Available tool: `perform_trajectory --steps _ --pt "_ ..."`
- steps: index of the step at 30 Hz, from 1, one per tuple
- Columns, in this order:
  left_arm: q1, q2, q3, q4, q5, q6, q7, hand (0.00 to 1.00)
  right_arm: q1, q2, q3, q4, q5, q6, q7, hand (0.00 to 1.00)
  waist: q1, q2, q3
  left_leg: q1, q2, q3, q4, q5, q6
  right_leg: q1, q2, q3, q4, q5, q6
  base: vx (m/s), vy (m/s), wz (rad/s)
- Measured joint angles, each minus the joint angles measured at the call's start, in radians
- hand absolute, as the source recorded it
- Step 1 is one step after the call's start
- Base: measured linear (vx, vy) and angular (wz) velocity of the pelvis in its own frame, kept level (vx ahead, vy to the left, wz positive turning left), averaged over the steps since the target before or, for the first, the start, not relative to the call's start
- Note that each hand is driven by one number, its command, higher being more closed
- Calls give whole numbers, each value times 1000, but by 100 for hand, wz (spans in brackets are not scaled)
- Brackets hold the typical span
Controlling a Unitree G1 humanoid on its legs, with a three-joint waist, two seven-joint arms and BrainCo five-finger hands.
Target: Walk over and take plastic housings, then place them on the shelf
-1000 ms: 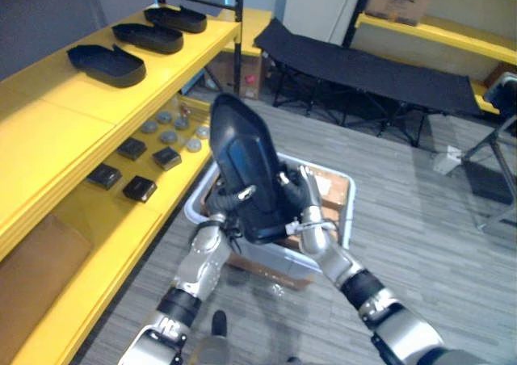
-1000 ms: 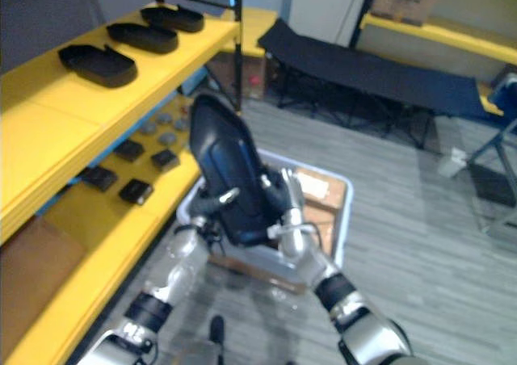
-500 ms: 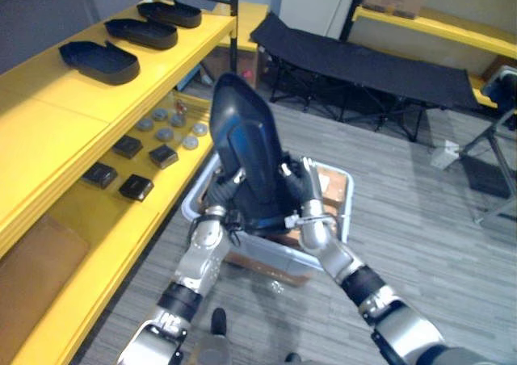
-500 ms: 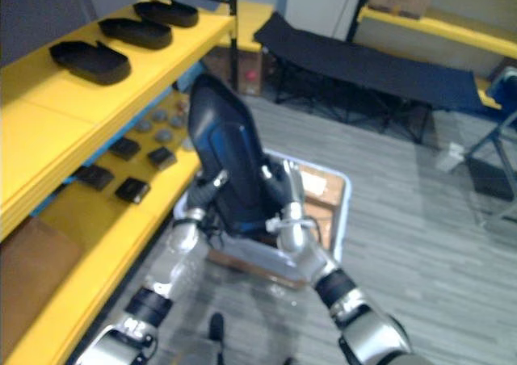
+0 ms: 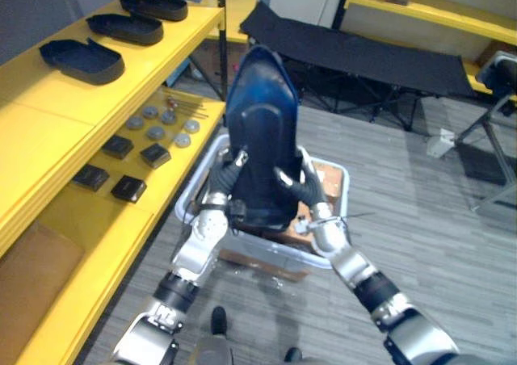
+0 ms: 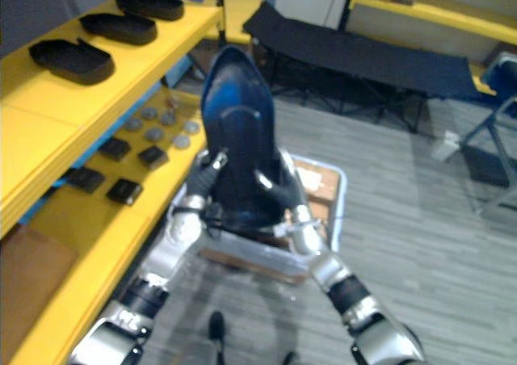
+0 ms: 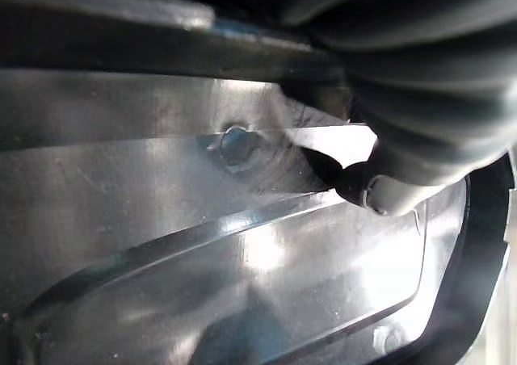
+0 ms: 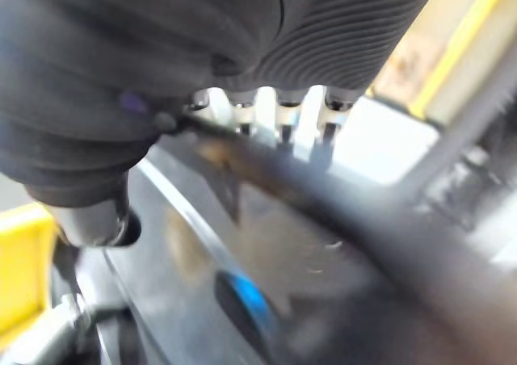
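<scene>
I hold a large dark plastic housing (image 5: 260, 139) upright in front of me, over a white bin (image 5: 338, 178). My left hand (image 5: 222, 179) grips its left edge with curled fingers; the left wrist view shows the thumb (image 7: 388, 191) pressed on the housing's glossy inner face (image 7: 202, 244). My right hand (image 5: 311, 199) supports the right edge. In the right wrist view its fingers (image 8: 283, 111) run straight behind the housing's rim (image 8: 266, 244). Three more dark housings (image 5: 73, 60) (image 5: 125, 28) (image 5: 153, 6) lie in a row on the yellow shelf's top board (image 5: 48, 115) at my left.
The lower yellow shelf board carries small black parts (image 5: 129, 187), several grey discs (image 5: 161, 123) and a brown sheet (image 5: 36, 260). The bin holds cardboard pieces (image 5: 327, 179). A black folding cot (image 5: 363, 58) stands behind on the grey plank floor.
The housing has swung from a leftward tilt to upright and sits higher in view. My right hand's fingers have straightened. The whole picture has shifted, so the camera moved.
</scene>
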Motion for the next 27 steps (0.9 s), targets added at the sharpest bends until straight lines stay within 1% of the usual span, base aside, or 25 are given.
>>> perform_trajectory --steps 1,2,3,5,6,7,8,9,10,11,12,13,14,15,16,17,18,21,22,23,24,25,27 --pt "1 16 -15 -31 34 7 0 100 25 -7 -18 -6 46 -26 58 0 -3 0 0 0 1 1 0 0 0 0 0 0 0 0 0 0 0 0" --pt "4 16 -20 -60 60 8 -5 100 52 -14 -42 -32 91 -46 111 0 -4 0 0 0 2 2 0 0 0 0 0 1 0 0 0 0 0 0" --pt "8 13 -20 -75 68 8 -8 100 63 -16 -58 -47 114 -61 136 0 -5 0 0 1 2 2 0 0 0 0 0 1 0 0 0 14 -14 -4" --pt "35 1 -2 -150 76 8 -15 100 97 -18 -137 -131 237 -110 240 0 -17 0 0 7 5 7 0 -1 0 2 0 6 2 -1 -2 12 -11 -6" --pt "44 -6 6 -164 76 7 -15 100 101 -19 -154 -151 275 -122 274 0 -19 0 0 11 6 10 0 -1 1 2 0 8 3 -2 -3 6 -3 -16" --pt "63 -19 33 -177 76 1 -15 100 110 -20 -198 -189 345 -148 327 0 -18 0 0 18 8 25 -1 -5 -1 2 0 23 6 -3 -4 -4 3 -26" --pt "86 -34 58 -180 76 -8 -14 100 117 -20 -256 -226 386 -168 355 0 -21 0 0 24 7 33 -1 -7 -1 2 1 30 6 -4 -6 -7 6 -24" --pt "98 -37 69 -180 76 -11 -11 100 124 -22 -290 -246 401 -180 362 0 -26 0 0 25 5 33 -1 -7 -1 2 1 29 10 -4 -6 -10 3 -13" --pt "130 -38 92 -179 84 -28 4 100 146 -28 -356 -290 430 -206 377 0 -35 0 0 29 4 34 -1 -7 -1 0 1 30 21 -6 -9 0 0 0" --pt "146 -39 108 -176 85 -42 10 100 161 -32 -384 -314 443 -219 380 0 -36 0 0 31 4 36 -1 -7 0 1 1 31 22 -6 -10 -8 2 -4" --pt "175 -41 140 -174 104 -65 45 100 189 -34 -436 -363 482 -239 396 0 -40 0 0 32 4 39 -5 -8 1 -1 0 32 24 -7 -10 -12 6 -8" --pt "198 -51 185 -166 149 -92 92 100 213 -34 -461 -403 523 -255 413 0 -45 0 0 32 4 43 -5 -8 1 -3 -2 35 24 -11 -16 -17 6 -9" --pt "206 -51 208 -164 168 -101 114 100 225 -33 -469 -420 540 -257 425 0 -46 0 0 32 4 46 -5 -8 1 -5 -2 37 25 -11 -16 -32 11 -13" --pt "220 -63 261 -155 205 -130 160 100 254 -30 -475 -449 581 -256 460 0 -49 0 0 32 4 53 -6 -8 1 -14 -4 46 27 -13 -18 -33 11 -12" --pt "222 -68 280 -148 221 -146 182 100 275 -22 -478 -459 596 -255 475 0 -50 0 0 32 4 55 -6 -8 1 -18 -5 50 32 -15 -18 -33 12 -11" --pt "222 -68 294 -143 235 -153 193 100 291 -13 -480 -463 600 -254 484 0 -50 0 0 32 3 57 -6 -9 2 -21 -6 51 34 -17 -20 -29 14 -5" --pt "222 -69 307 -135 253 -168 227 100 332 14 -484 -464 600 -251 487 0 -52 -1 0 27 1 59 -6 -11 4 -29 -9 54 40 -20 -19 0 0 0" --pt "227 -74 310 -126 286 -176 276 100 411 63 -492 -462 602 -243 481 0 -58 -1 0 15 -3 61 -6 -12 2 -46 -15 57 47 -20 -19 -6 18 -3" --pt "242 -79 311 -120 287 -182 301 100 449 86 -494 -453 605 -239 464 0 -64 -1 0 14 -7 70 -6 -14 5 -53 -20 65 52 -20 -19 -15 57 -14" --pt "249 -83 315 -117 287 -187 311 100 467 102 -503 -447 604 -239 456 0 -67 -1 0 14 -8 79 -6 -16 7 -58 -22 72 54 -19 -19 -12 63 -29" --pt "264 -98 337 -117 286 -199 321 100 482 130 -533 -426 593 -238 433 0 -71 -1 1 12 -8 91 -6 -18 10 -69 -24 86 57 -17 -22 -10 51 -21" --pt "275 -108 357 -117 279 -205 339 100 493 151 -571 -393 579 -238 407 0 -84 -1 1 7 -11 92 -6 -18 10 -74 -27 86 57 -16 -23 -10 47 -16" --pt "281 -110 381 -117 275 -210 347 100 512 161 -620 -359 555 -238 387 0 -89 -1 1 -1 -13 94 -6 -18 10 -84 -30 86 58 -16 -24 -8 28 -3"
